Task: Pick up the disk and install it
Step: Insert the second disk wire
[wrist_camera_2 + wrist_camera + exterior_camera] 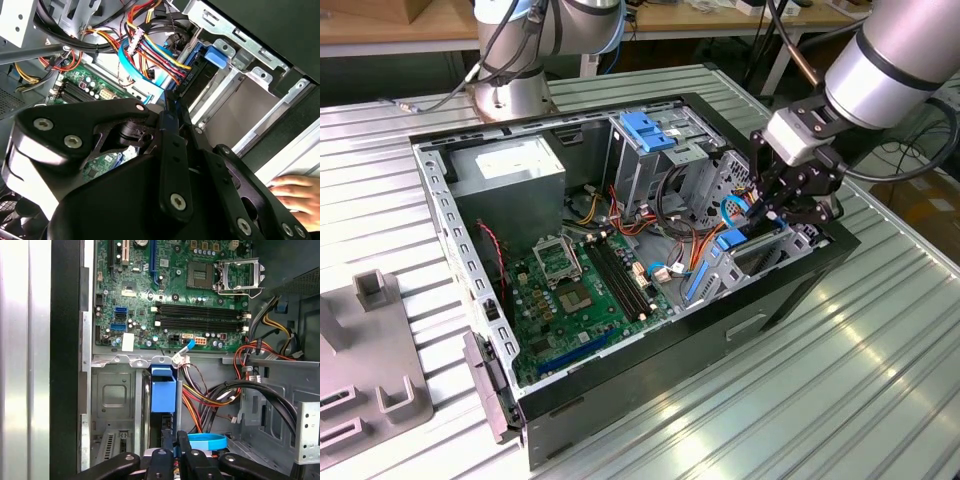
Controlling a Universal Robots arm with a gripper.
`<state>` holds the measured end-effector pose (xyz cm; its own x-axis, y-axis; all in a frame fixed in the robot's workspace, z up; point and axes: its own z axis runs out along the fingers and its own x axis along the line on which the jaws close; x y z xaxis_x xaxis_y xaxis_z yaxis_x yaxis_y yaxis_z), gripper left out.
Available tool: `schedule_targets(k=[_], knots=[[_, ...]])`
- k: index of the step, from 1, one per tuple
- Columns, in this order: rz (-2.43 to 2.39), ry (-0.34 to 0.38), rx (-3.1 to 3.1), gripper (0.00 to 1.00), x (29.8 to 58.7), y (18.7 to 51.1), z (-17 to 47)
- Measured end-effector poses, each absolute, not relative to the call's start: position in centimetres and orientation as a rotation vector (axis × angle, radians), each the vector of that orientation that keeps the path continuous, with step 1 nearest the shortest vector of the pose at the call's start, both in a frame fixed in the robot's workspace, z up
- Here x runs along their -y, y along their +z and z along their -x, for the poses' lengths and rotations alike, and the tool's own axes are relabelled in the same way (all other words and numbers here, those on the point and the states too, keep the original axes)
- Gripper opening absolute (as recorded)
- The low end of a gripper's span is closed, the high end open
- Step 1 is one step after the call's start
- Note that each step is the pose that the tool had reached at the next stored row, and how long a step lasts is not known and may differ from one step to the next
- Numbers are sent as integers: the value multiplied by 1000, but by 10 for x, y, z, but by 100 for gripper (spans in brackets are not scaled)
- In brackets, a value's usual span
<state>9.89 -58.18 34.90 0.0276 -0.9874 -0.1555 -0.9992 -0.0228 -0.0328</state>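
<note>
The disk (164, 390) stands on edge in the drive bay at the case's corner on the exterior view's right; its bright blue carrier (730, 240) and end tab (217, 55) show, while its grey metal face is hidden. My gripper (772, 215) hangs right over it, inside the case's rim. In both wrist views the black fingers (172, 115) meet tightly around the carrier's thin blue side rail, so the gripper (177, 447) is shut on the disk.
The open black PC case (650, 345) lies on a ribbed metal table. Inside are the green motherboard (580, 290), bundled cables (210, 395), a blue cable (207, 442) and a tall drive cage with a blue bracket (645, 130). A person's hand (295, 192) rests beside the case. A grey fixture (370, 370) stands at the exterior view's left.
</note>
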Motion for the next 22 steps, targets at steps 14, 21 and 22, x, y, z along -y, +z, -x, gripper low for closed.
schedule_targets(k=[14,21,22], knots=[[2152,134,-2098,16,582,340,-99],[2153,133,-2099,24,580,345,-100],[2154,131,-2100,24,579,348,-100]])
